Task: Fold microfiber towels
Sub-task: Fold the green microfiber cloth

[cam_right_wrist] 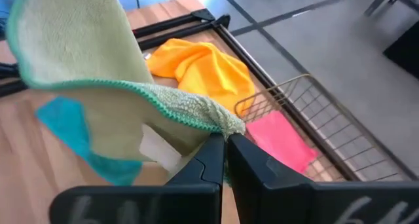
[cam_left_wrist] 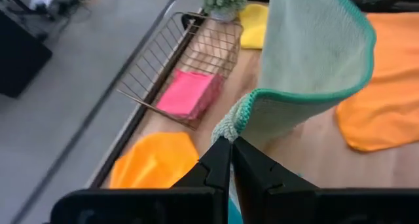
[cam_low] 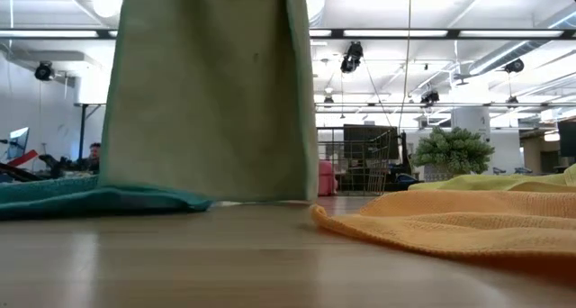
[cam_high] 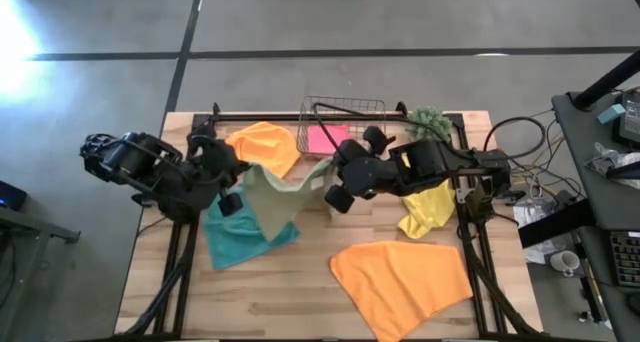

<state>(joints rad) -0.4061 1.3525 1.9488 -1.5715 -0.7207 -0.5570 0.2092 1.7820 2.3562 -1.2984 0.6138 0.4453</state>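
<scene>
A sage green towel (cam_high: 280,194) hangs between my two grippers over the middle of the table. My left gripper (cam_left_wrist: 231,142) is shut on one top corner and my right gripper (cam_right_wrist: 224,139) on the other. In the low view the towel (cam_low: 211,92) hangs as a flat sheet, its lower edge (cam_low: 207,198) down at table level beside the teal towel (cam_high: 235,237). That teal towel lies flat on the table, partly under the hanging one. A pink towel (cam_high: 328,137) lies folded in the wire basket (cam_high: 345,107). My left gripper pinches a top corner (cam_left_wrist: 226,127) of the sage towel at its green-stitched hem, between the tips of its two fingers. The towel hangs down from there. My right gripper pinches the other top corner (cam_right_wrist: 230,124) at the hem between its two fingertips. The top edge sags slack between the two grippers.
An orange towel (cam_high: 265,144) lies bunched at the far left by the basket, and a second orange towel (cam_high: 400,277) lies spread at the near right. A yellow towel (cam_high: 428,207) lies crumpled at the right edge. A small green plant (cam_high: 428,122) stands at the far right.
</scene>
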